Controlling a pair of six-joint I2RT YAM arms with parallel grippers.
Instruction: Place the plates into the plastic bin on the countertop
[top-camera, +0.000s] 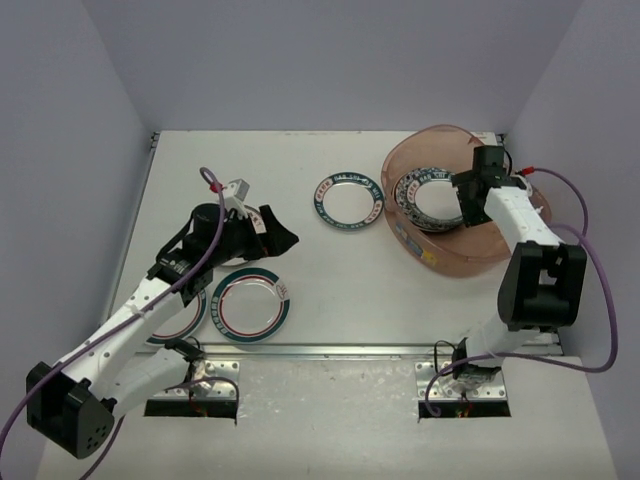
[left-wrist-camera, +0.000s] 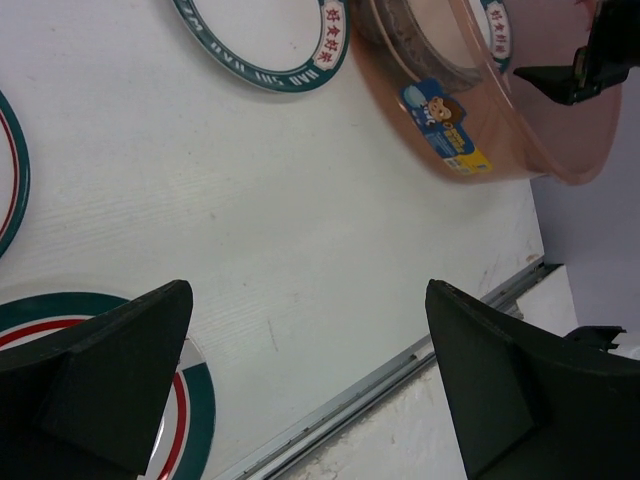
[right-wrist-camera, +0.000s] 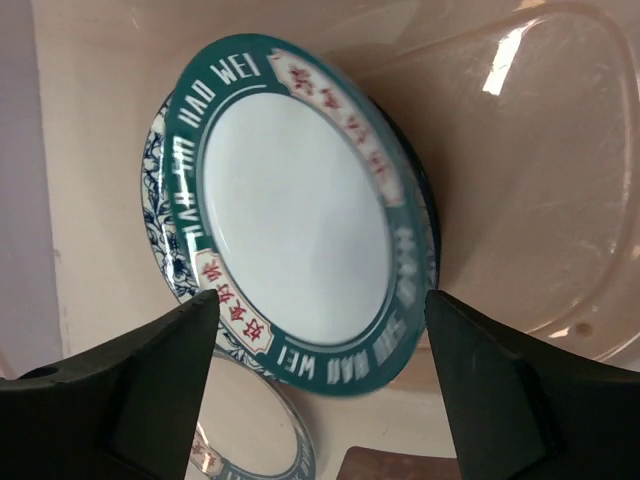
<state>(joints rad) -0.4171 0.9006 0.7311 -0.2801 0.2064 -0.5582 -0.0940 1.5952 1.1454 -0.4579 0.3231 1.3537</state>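
The right tool (right-wrist-camera: 320, 298) hangs inside the plastic bin (top-camera: 440, 262), fingers spread wide with nothing between them. It is over a teal-rimmed lettered plate (right-wrist-camera: 300, 210) that tops a stack, and a blue floral plate (right-wrist-camera: 163, 250) shows beneath. The left tool (left-wrist-camera: 305, 295) is likewise open and empty above the bench (top-camera: 330, 280). On the bench, a far teal plate (top-camera: 348, 201) lies just beside the bin and a near teal plate (top-camera: 248, 304) lies by the front edge. What looks like a third plate (top-camera: 192, 318) is half hidden under the left arm.
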